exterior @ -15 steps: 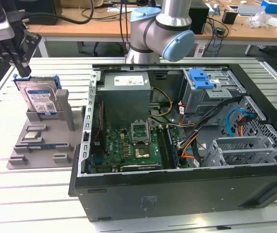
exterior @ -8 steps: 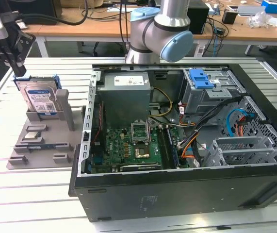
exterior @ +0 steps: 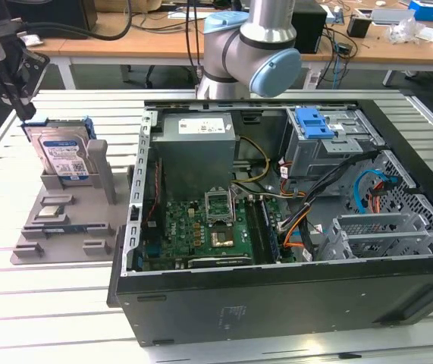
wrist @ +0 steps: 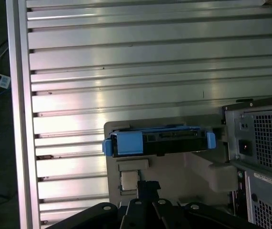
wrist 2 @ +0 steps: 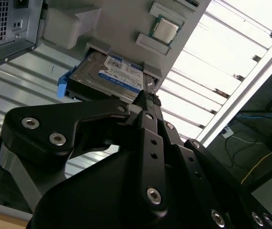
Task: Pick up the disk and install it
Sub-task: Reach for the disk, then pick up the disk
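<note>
While the disk stands on edge in a grey holder just beside the open computer case, the tool hangs close above the disk's corner farthest from that case, pinched together on nothing, over the slatted surface.

The arm is a silver-grey tube with rounded joints and pale blue end caps. Its gripper is matt black, with flat linkage bars studded with silver screws.
</note>
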